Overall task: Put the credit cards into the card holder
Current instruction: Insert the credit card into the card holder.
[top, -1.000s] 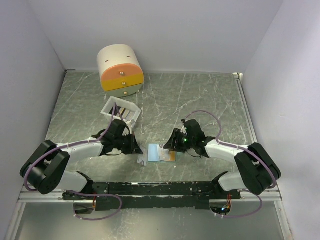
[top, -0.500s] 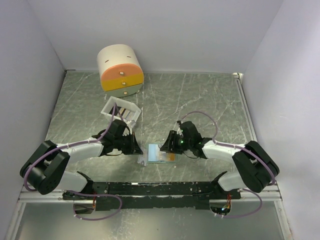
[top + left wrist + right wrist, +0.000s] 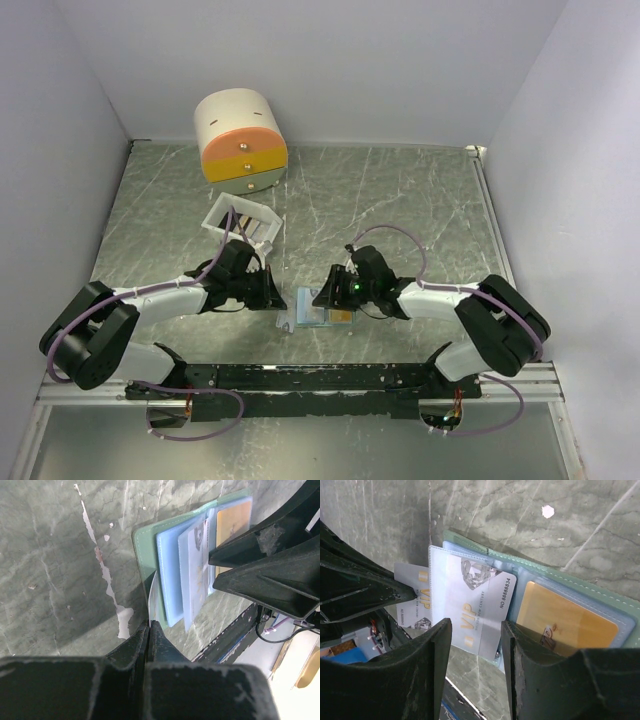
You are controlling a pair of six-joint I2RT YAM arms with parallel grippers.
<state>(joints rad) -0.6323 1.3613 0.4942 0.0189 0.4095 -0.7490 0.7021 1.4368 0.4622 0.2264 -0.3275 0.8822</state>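
The card holder (image 3: 303, 308) lies open between my arms, its green cover (image 3: 142, 550) down and its pale blue pockets up. An orange-yellow credit card (image 3: 565, 625) sits in the right pocket. A silver VIP credit card (image 3: 470, 600) shows through a clear leaf. My left gripper (image 3: 149, 625) is shut on the thin edge of another silver credit card (image 3: 412, 605) at the holder's left side. My right gripper (image 3: 475, 630) hangs open just above the leaves and grips nothing.
A cream cylinder with orange and yellow drawers (image 3: 240, 138) stands at the back left. A white open box (image 3: 243, 222) sits just behind the left arm. The black base rail (image 3: 320, 378) runs along the near edge, close to the holder.
My right gripper has slid further left over the holder. The left gripper and the card in it have stayed put.
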